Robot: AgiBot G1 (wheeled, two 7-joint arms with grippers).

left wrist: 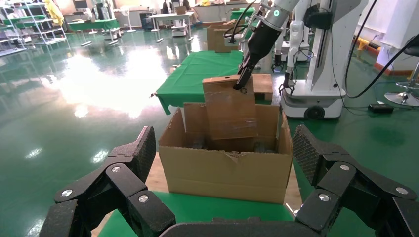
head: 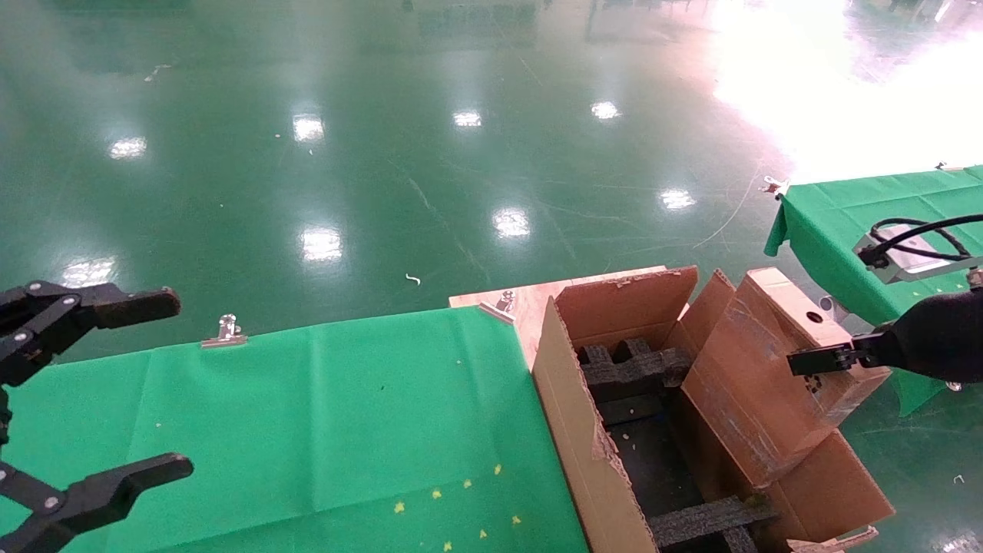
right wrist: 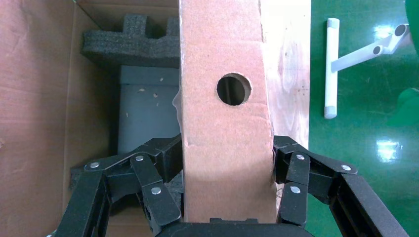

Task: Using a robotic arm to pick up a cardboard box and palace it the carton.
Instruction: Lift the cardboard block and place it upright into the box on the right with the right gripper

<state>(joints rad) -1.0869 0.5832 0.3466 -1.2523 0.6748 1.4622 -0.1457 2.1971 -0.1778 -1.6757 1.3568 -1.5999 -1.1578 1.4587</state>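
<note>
My right gripper [right wrist: 227, 197] jaws clamp the cardboard box [head: 776, 369] over the carton [head: 584, 430]; left gripper [head: 100, 392] jaws wide.

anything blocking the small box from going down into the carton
Nothing visible blocks it. The right gripper holds the cardboard box tilted over the carton, whose flaps are open; black foam inserts line the inside, with an open gap between them.

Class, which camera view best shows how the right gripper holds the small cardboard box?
The right wrist view: the right gripper has a finger on each side of the cardboard box. The head view shows only one finger against the box, which is tilted over the carton. The left wrist view shows the grip small and far off.
</note>
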